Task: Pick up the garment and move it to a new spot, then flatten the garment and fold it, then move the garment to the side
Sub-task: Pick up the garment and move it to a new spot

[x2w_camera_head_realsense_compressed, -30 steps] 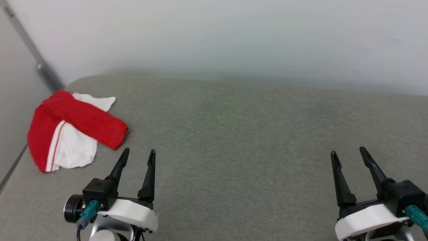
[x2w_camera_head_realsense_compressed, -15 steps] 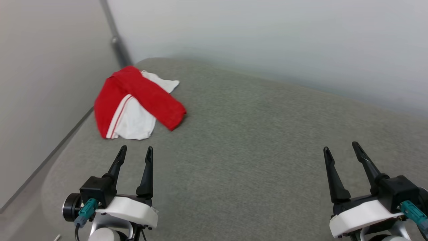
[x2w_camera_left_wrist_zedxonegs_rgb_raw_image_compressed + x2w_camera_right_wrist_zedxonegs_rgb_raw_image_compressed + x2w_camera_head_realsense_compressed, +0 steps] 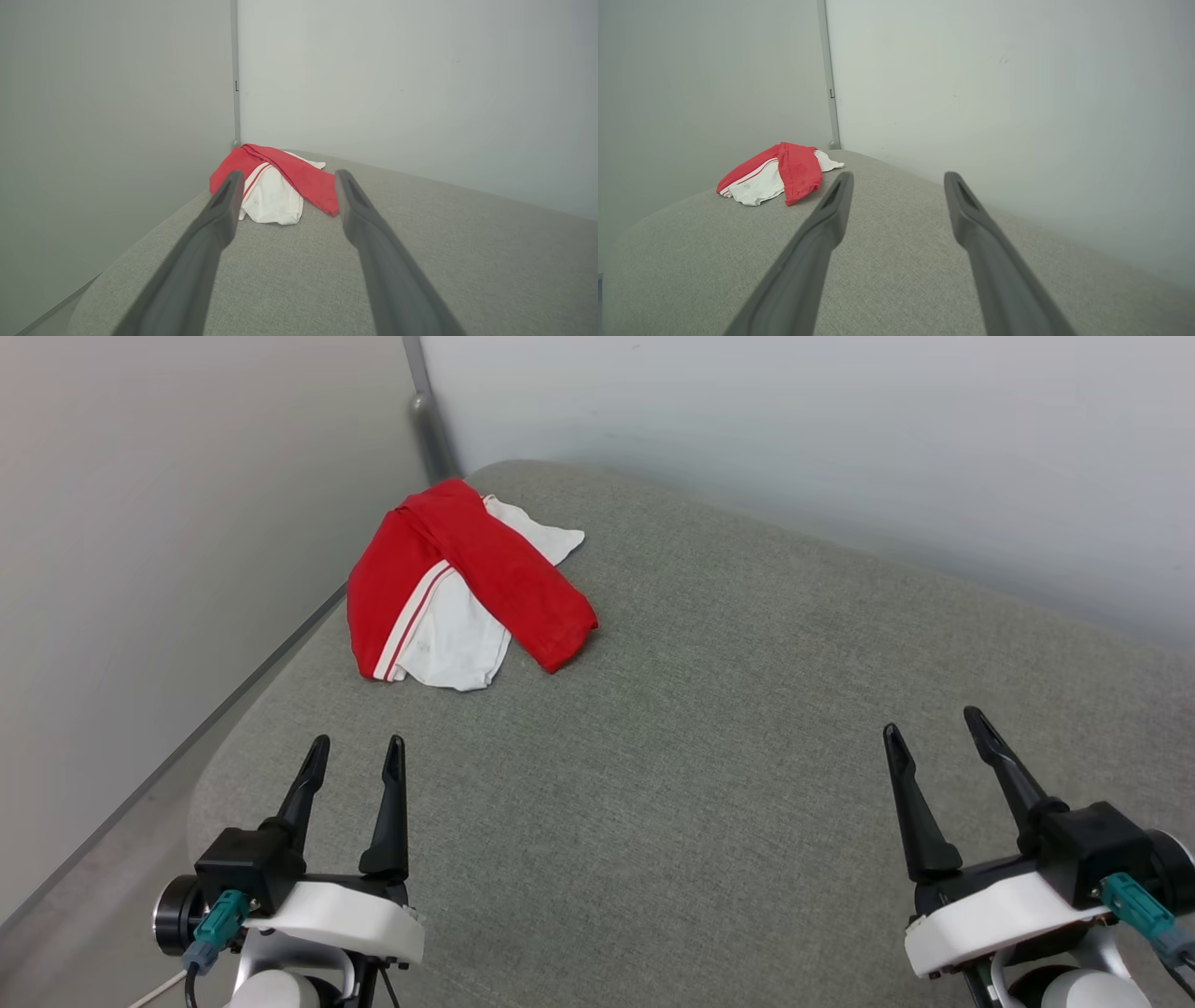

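Over the cushion (image 3: 700, 756), left hand (image 3: 358, 742), right hand (image 3: 931, 721), pointing forward, spread wide, empty, garment (image 3: 467, 579) beyond

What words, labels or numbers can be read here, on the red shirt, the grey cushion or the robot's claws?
None can be read.
The garment shows plain red and white cloth with stripe trim, no print.
The grey cushion, left claw and right claw bear no lettering.
A tiny dark mark on the corner strip is too small to read.
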Controlling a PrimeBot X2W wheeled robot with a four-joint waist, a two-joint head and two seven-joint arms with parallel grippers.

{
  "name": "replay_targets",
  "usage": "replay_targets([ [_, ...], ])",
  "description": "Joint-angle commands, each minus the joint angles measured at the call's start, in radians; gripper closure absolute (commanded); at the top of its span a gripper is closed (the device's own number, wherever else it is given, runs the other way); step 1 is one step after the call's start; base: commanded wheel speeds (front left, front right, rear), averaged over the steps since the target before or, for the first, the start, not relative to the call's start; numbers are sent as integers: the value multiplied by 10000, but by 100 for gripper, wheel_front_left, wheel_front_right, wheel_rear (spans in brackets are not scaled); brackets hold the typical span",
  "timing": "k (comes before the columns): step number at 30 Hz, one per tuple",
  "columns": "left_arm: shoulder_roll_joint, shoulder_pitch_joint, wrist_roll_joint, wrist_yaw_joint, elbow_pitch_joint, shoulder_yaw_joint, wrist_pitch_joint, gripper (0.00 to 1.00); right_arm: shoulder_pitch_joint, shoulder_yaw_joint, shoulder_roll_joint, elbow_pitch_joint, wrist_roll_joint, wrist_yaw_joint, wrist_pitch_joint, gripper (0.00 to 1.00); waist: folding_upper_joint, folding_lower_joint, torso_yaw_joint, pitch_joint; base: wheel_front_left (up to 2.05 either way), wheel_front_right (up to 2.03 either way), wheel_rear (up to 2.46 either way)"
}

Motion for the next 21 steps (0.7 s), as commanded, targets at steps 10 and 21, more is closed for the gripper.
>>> replay_targets([
  [10,-37,-721,-192,5,239,217,-22,0,-406,-73,-2,-332,-213,-3,280,0,0,0,-76,690,0,0,0],
  [21,486,-4080,-856,4,3332,948,263,0,-1460,35,-180,-1157,-1163,-3,1134,0,0,0,-858,2911,0,0,0],
])
